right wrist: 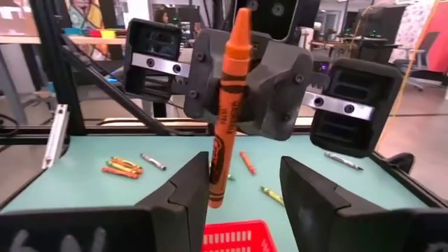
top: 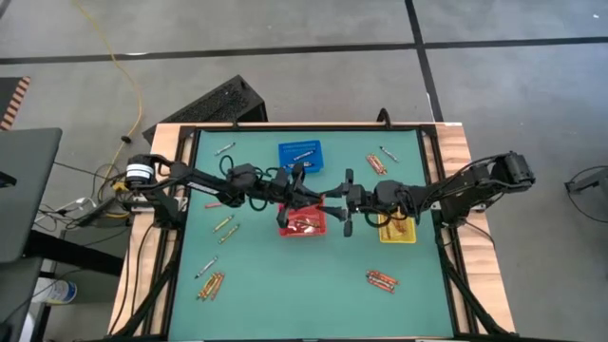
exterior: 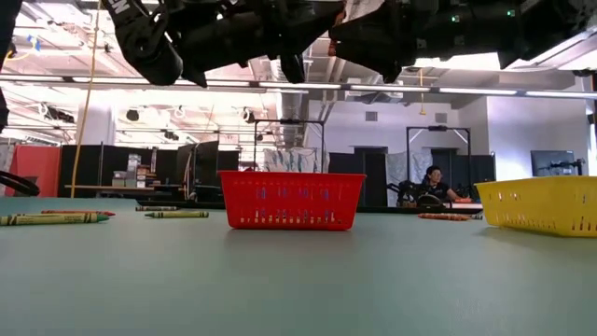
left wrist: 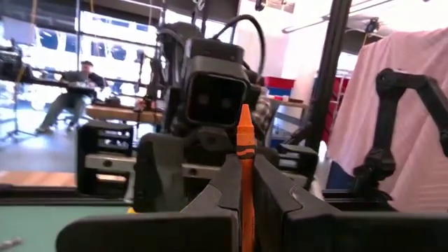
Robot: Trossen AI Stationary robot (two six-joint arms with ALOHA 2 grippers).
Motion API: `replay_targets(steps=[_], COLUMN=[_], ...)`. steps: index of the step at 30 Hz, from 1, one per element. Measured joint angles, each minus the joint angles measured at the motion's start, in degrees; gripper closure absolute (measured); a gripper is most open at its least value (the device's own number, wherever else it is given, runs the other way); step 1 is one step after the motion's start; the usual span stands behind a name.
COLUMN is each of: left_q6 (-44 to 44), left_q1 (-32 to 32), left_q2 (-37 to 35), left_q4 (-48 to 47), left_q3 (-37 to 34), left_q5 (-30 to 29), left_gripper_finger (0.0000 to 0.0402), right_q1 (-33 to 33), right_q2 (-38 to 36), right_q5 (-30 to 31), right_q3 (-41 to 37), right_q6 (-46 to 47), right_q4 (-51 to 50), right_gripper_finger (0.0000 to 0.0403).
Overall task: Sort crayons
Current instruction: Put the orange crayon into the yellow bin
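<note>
The green tabletop point(top: 256, 285) carries a red basket point(top: 302, 224), a yellow basket point(top: 398, 231) and a blue basket point(top: 300, 153), with loose crayons point(top: 381, 279) scattered around them.

Above the red basket, the left pincer point(top: 306, 193) is clamped on an orange crayon point(right wrist: 225, 112). The right pincer point(top: 344, 211) faces it, spread open around the crayon's lower part without gripping.

Handling judgement: light, stiff, brittle wax. Grip mid-shaft on the paper wrap, lightly.

Paper-wrapped waxy orange crayon point(right wrist: 225, 112), matt green table point(top: 285, 294), plastic mesh red basket point(exterior: 291, 200)
</note>
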Motion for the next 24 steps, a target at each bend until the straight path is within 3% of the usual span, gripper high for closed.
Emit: replay_targets(steps=[6, 14, 19, 24], left_q6=[3.5, 5.1, 3.5, 5.5], left_q1=[0.2, 2.1, 3.4, 4.8], left_q2=[-0.1, -0.2, -0.1, -3.3], left_q4=[-1.0, -8.9, -19.6, -29.2], left_q3=[0.1, 0.1, 0.0, 0.0], left_q5=[-3.3, -3.0, -1.1, -1.0], left_gripper_finger=[0.0401, 0.0375, 0.0306, 0.0249], right_q1=[-1.7, -1.2, -0.7, 1.7], right_q2=[0.0, 0.0, -4.2, -13.1], right_q5=[-0.8, -0.8, -0.5, -0.6], right_q3=[0.0, 0.0, -0.1, 0.0], right_q6=[0.1, 2.6, 9.1, 16.9], right_q4=[0.2, -3.8, -19.3, -43.8], right_gripper_finger=[0.0257, 0.0389, 0.0396, 0.0398])
